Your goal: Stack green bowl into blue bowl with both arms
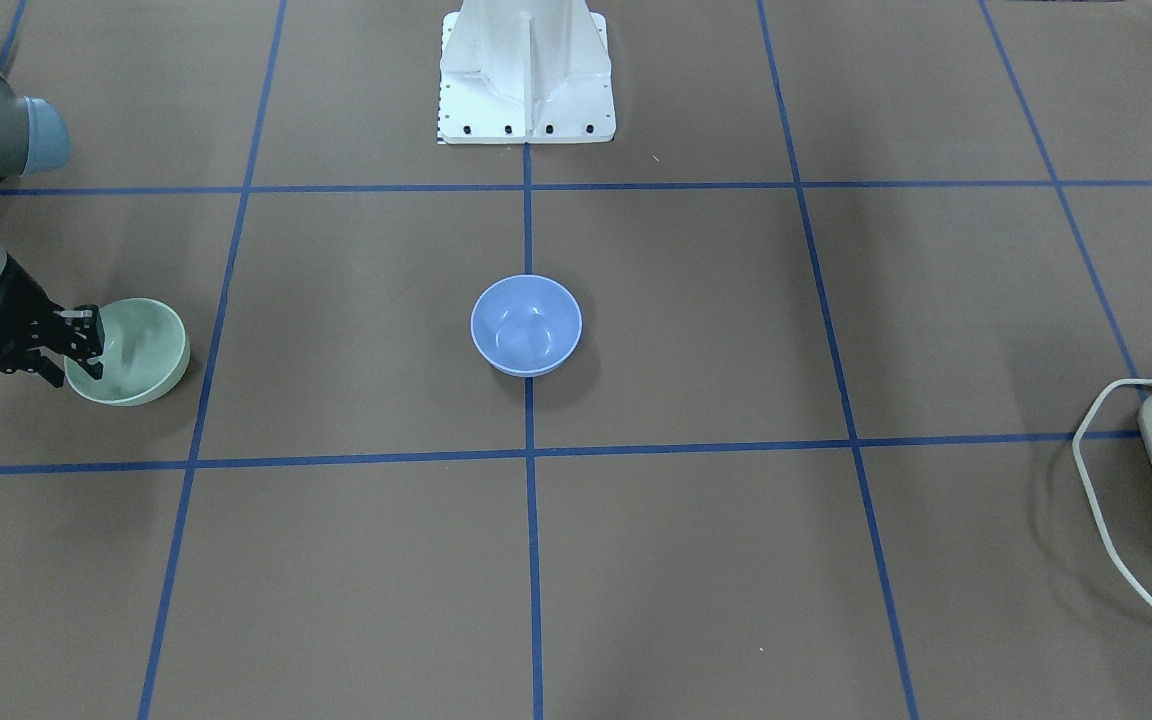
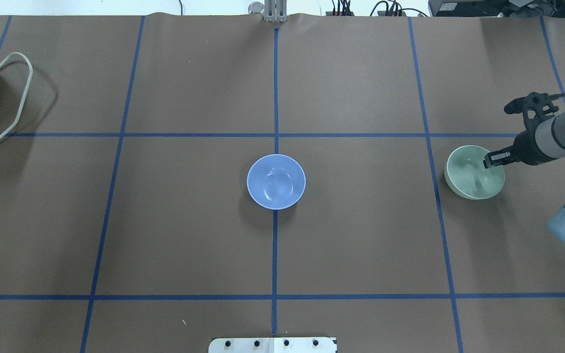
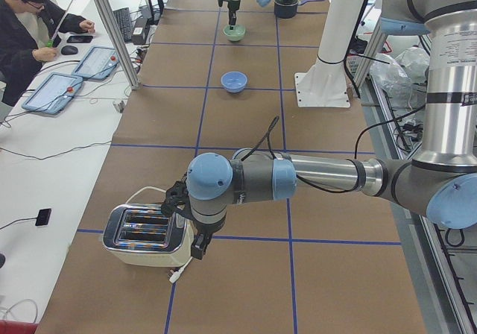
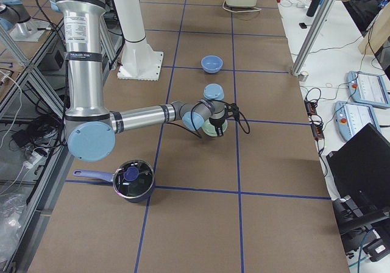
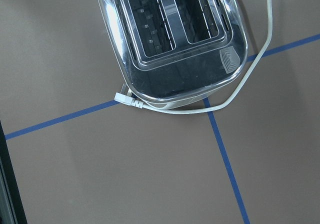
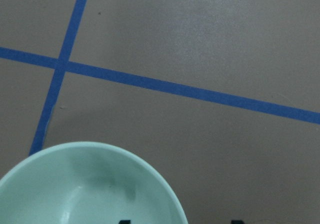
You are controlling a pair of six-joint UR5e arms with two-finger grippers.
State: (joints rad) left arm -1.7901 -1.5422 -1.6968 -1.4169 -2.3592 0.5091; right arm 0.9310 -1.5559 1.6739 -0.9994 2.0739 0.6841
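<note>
The green bowl (image 1: 141,350) stands upright on the brown table, far to my right; it also shows in the overhead view (image 2: 471,176) and the right wrist view (image 6: 85,189). My right gripper (image 1: 88,343) is closing on its rim, one finger over the inside and one outside, as the right wrist view (image 6: 180,222) shows. The blue bowl (image 1: 526,325) stands empty at the table's middle on the centre tape line (image 2: 276,181). My left gripper (image 3: 195,244) hangs over a toaster at the far left end, away from both bowls; it is open.
A toaster (image 3: 145,235) with a white cord lies under the left arm (image 5: 170,39). A dark lidded pot (image 4: 133,180) stands at the right end. The white pedestal (image 1: 526,75) is behind the blue bowl. A person (image 3: 30,21) sits at a side desk.
</note>
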